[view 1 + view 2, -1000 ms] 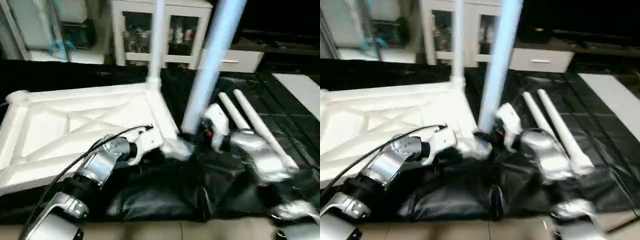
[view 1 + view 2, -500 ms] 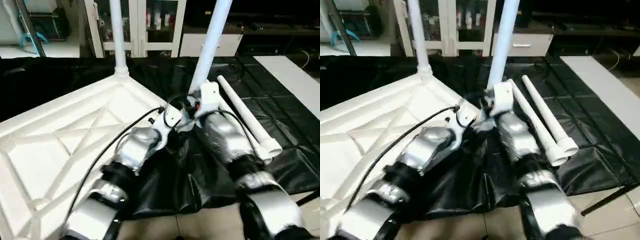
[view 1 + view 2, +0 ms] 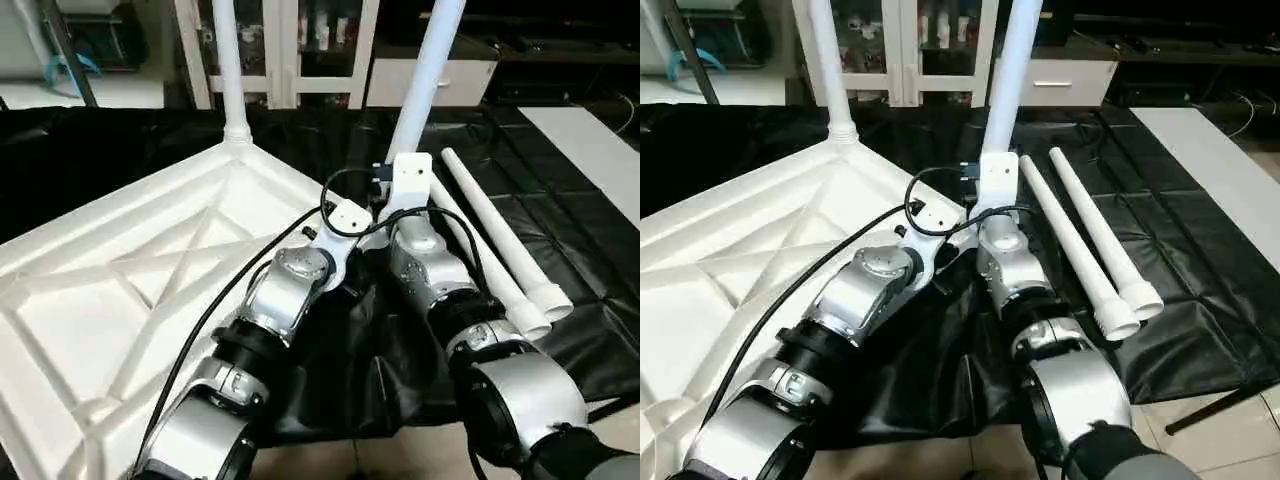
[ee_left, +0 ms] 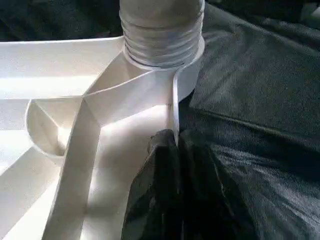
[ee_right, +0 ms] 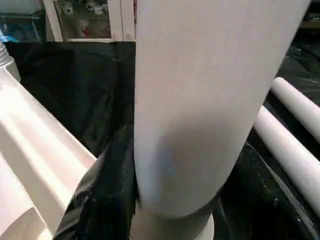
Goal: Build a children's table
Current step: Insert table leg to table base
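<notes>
The children's table top [image 3: 130, 290] lies upside down on the black cloth, its X-ribs facing up. One white leg [image 3: 228, 70] stands in the far corner socket. A second leg [image 3: 428, 75] stands upright at the near right corner, with its ribbed end [image 4: 160, 30] seated in the socket. My right gripper [image 5: 175, 195] is shut on this leg low down, a black finger [image 5: 102, 190] on each side. My left gripper [image 4: 175, 140] is shut on the top's thin rim wall [image 4: 175, 100] just beside that socket. Two loose legs [image 3: 495, 235] lie on the cloth to the right.
A white glass-door cabinet [image 3: 290, 45] and a low white drawer unit [image 3: 445, 85] stand behind the work table. A white panel [image 3: 590, 140] lies at the far right. The black cloth [image 3: 350, 370] bunches under my forearms, and the table's front edge is close.
The table top has turned on the cloth, so its far edge now slants. Both grips hold as before, and the leg stays upright in the corner socket.
</notes>
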Available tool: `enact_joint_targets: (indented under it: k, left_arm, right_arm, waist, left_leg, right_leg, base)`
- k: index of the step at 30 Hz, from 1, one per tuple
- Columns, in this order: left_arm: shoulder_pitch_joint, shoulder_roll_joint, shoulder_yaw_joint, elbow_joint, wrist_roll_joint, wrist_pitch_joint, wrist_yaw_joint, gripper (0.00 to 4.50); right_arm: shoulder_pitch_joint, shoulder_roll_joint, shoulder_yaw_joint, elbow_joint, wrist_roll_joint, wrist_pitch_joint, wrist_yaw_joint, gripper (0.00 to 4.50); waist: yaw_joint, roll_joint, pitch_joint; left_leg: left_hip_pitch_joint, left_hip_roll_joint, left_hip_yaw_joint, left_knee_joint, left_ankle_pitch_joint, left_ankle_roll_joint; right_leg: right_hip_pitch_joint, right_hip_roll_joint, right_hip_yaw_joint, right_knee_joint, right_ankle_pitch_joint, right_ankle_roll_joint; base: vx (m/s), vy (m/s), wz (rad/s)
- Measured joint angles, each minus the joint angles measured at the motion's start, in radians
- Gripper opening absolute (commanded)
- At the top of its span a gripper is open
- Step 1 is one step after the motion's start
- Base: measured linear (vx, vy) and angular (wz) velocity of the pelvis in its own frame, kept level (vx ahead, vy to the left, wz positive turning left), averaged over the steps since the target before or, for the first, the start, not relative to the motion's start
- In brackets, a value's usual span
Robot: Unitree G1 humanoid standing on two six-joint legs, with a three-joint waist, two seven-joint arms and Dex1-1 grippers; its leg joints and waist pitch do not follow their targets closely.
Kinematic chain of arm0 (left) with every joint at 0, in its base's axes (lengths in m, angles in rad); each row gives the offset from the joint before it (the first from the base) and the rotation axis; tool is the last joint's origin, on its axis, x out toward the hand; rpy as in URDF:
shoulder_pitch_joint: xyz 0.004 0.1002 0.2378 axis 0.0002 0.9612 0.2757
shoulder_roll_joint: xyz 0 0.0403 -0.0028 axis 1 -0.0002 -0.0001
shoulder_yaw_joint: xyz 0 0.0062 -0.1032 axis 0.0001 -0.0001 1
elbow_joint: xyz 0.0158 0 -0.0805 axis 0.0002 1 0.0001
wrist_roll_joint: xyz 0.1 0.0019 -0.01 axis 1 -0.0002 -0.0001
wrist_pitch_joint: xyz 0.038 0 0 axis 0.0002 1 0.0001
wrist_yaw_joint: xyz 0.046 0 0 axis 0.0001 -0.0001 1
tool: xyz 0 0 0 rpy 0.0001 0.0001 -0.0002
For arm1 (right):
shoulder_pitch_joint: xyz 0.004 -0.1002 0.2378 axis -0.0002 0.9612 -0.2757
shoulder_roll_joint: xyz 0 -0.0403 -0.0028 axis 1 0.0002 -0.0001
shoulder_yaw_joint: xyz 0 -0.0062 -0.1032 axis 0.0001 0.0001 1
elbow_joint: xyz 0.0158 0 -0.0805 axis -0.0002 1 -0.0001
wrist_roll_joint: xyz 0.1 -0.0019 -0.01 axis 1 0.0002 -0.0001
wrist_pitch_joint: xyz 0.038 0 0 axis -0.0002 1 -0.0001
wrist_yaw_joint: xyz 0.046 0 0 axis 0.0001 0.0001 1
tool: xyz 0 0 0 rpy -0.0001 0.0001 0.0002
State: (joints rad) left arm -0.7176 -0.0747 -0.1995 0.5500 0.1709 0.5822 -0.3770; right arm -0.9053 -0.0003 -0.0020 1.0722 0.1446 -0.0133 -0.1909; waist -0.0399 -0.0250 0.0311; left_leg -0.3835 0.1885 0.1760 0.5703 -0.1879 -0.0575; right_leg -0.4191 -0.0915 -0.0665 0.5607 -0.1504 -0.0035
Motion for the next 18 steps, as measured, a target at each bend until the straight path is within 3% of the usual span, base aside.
enact_joint_targets:
  k: [3,6,9,11,14,18]
  left_arm:
    - [0.003,0.0,-0.002,-0.059,-0.01,0.005,-0.009,0.0]
    - [-0.001,0.019,0.007,-0.095,-0.018,0.006,-0.01,0.0]
    - [0.0,0.025,0.007,-0.095,-0.019,0.008,-0.011,0.0]
    - [0.0,0.023,0.005,-0.095,-0.021,0.008,-0.012,0.0]
    - [0.0,0.023,0.001,-0.095,-0.022,0.009,-0.014,0.0]
    - [0.005,0.038,-0.004,-0.096,-0.024,0.013,-0.026,0.0]
  right_arm:
    - [-0.002,-0.032,-0.02,0.027,-0.011,-0.007,-0.026,1.84]
    - [-0.003,-0.052,-0.044,0.047,-0.012,-0.018,-0.041,1.84]
    - [-0.002,-0.054,-0.05,0.062,-0.012,-0.04,-0.038,1.84]
    - [-0.002,-0.053,-0.05,0.07,-0.012,-0.057,-0.022,2.4]
    - [0.002,-0.051,-0.048,0.096,-0.03,-0.057,-0.008,2.57]
    - [0.009,-0.048,-0.048,0.108,-0.041,-0.066,0.006,2.87]
  waist:
    - [0.025,0.0,0.0]
    - [0.049,0.001,0.001]
    - [0.052,0.001,0.001]
    - [0.047,0.0,0.001]
    - [0.044,-0.001,0.001]
    - [0.046,-0.001,0.001]
  left_leg:
    - [0.001,0.0,0.002,0.002,0.0,-0.001]
    - [0.009,0.004,0.016,0.001,0.0,-0.001]
    - [0.01,0.003,0.021,0.001,0.0,-0.001]
    - [0.01,0.002,0.021,0.002,0.0,-0.001]
    - [0.01,0.003,0.022,0.002,0.0,0.0]
    - [0.001,0.004,0.022,0.002,0.001,0.0]
  right_leg:
    - [0.003,-0.001,0.001,0.0,0.0,0.0]
    - [0.011,-0.003,0.005,0.0,-0.001,0.001]
    - [0.012,-0.003,0.012,-0.001,-0.006,0.01]
    - [0.012,-0.003,0.014,-0.001,-0.006,0.01]
    - [0.011,-0.002,0.014,0.0,-0.004,0.008]
    - [0.002,-0.002,0.014,0.003,-0.004,0.007]
  base:
    - [0.0,0.0,0.0]
    - [0.0,0.0,0.0]
    - [0.0,0.0,0.0]
    - [0.0,0.0,0.0]
    - [0.0,0.0,0.0]
    - [0.0,0.0,0.0]
